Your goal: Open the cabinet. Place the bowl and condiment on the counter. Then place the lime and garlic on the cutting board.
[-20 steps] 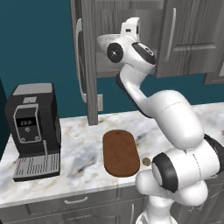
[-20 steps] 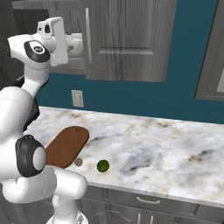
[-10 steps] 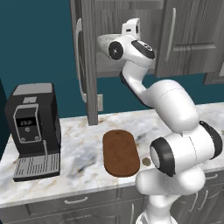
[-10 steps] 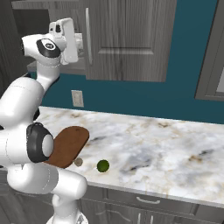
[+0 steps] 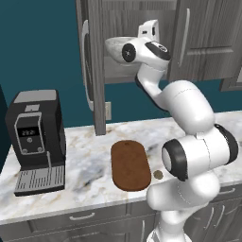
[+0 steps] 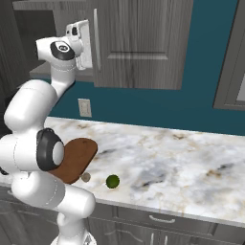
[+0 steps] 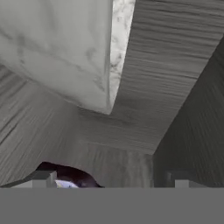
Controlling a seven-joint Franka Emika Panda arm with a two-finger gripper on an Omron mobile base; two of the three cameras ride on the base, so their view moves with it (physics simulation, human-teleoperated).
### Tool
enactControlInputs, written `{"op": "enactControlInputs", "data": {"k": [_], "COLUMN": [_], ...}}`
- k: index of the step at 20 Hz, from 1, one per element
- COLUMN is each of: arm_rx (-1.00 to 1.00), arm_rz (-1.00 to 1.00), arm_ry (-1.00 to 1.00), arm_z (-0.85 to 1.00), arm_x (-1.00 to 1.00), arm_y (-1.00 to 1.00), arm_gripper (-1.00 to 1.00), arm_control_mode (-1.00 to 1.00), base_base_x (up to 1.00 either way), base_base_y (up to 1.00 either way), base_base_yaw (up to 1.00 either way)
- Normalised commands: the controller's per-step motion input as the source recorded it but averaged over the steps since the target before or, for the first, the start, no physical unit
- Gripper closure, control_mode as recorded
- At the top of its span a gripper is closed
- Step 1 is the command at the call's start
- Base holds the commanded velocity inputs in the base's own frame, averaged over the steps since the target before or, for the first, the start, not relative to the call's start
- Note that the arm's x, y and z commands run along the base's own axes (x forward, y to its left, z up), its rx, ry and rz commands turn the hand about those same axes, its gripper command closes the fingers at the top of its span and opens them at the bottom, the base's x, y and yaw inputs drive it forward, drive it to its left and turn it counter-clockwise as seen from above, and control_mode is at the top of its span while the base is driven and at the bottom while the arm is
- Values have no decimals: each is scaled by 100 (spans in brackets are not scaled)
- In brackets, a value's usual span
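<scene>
**Reaching into the half-open cabinet to push its right door open**

The cabinet [image 5: 94, 61] stands half open, and my hand [image 7: 109, 181] is inside it with fingers spread and nothing between them. The bowl [image 5: 116, 47] sits on the shelf just beside it. A dark rounded thing low in the hand view may be the condiment [image 7: 70, 175]. I judge the next move is to push the right door open from inside. The lime [image 6: 112, 181] and garlic [image 6: 85, 177] lie beside the cutting board [image 5: 130, 164]. The coffee machine [image 5: 35, 137] has a small display that I cannot read.

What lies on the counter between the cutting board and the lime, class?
The garlic sits between the cutting board and the lime, close to the board's edge, as the right base view shows.
</scene>
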Motion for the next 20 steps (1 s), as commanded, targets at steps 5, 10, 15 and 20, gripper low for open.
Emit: {"op": "enactControlInputs", "data": {"k": [5,10,15,20], "arm_rx": [0,0,0,-1], "arm_rz": [-13,-18,-29,-33], "arm_ry": [0,0,-2,-14], "arm_z": [-5,0,0,1], "arm_x": [2,-28,-93,-100], "arm_y": [-41,-79,-100,-89], "arm_gripper": [-100,-100,-100,-100], "arm_control_mode": [-100,-100,-100,-100], "base_base_x": [0,0,0,0], "base_base_y": [0,0,0,0], "base_base_yaw": [0,0,0,0]}}
